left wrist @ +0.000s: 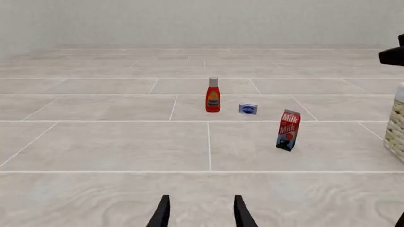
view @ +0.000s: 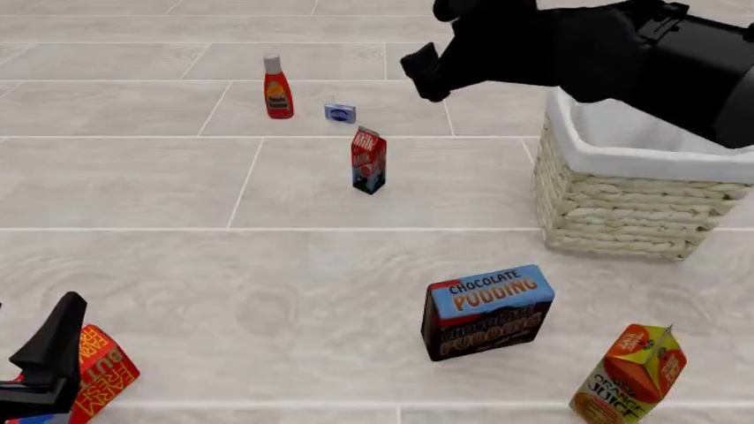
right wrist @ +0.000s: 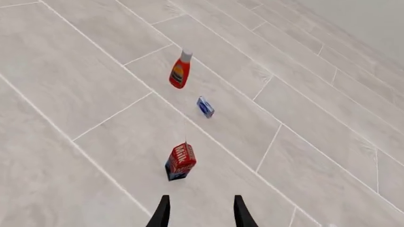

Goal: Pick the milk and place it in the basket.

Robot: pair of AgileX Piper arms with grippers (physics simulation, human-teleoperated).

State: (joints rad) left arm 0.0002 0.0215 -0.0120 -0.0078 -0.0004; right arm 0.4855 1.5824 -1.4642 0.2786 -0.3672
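Closest to the front camera stand the juice carton [view: 630, 374] and the pudding box [view: 488, 311], with a red carton [view: 99, 374] at the near left corner beside my left tool [view: 48, 362]. None of them is my concern.

What I want is the milk [view: 369, 160]. It stands upright on the desk [view: 141, 185], alone, in the middle area and well apart from everything. Behind it are a small blue packet [view: 341, 112] and the red bottle [view: 277, 87], both near each other. To its right is the basket [view: 630, 190], apart from the milk, with its white liner showing.

My right tool [right wrist: 198, 213] hangs high in the air, above the desk between the milk and the basket, and it looks down at the milk [right wrist: 180, 161]. Its two fingers stand apart with nothing between them. The left tool [left wrist: 198, 213] is low at the near edge, also parted and without load.

I judge that this is the approach step; the grasp is not yet made. Next, I think the right tool must go down over the carton, line its fingers along the narrow sides, and close. The carton is slim and tall, so a side touch could tip it.
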